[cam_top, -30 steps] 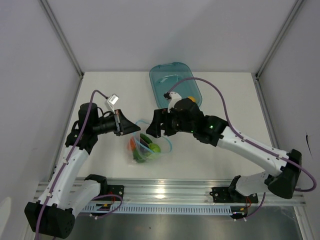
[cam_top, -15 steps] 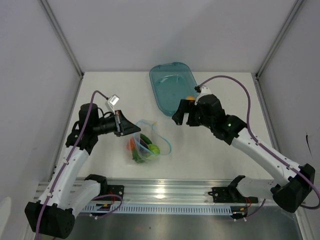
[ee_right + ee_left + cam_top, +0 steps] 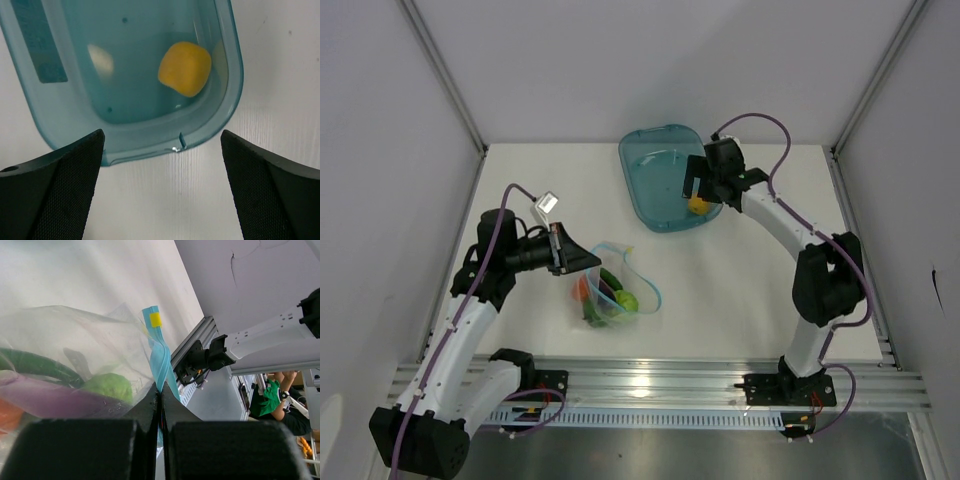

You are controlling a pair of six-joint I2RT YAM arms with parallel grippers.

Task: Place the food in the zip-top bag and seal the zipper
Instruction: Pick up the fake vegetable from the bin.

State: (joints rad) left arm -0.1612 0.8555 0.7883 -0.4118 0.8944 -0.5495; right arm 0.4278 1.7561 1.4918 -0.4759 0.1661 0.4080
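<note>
Right gripper [image 3: 161,167], jaws spread wide and empty, hovers over the teal tray [image 3: 642,150] at twelve o'clock, where one yellow ball [image 3: 184,68] waits. Left gripper [image 3: 160,396] clamps the clear, crinkly bag [image 3: 620,292] at seven o'clock, already holding eggplant [image 3: 45,401], pepper [image 3: 30,364] and green fruit [image 3: 107,386]; its blue zipper [image 3: 160,352] looks unsealed.

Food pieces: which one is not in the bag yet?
The yellow ball, alone in the teal tray below the open right gripper; the other pieces lie inside the clear bag.
</note>
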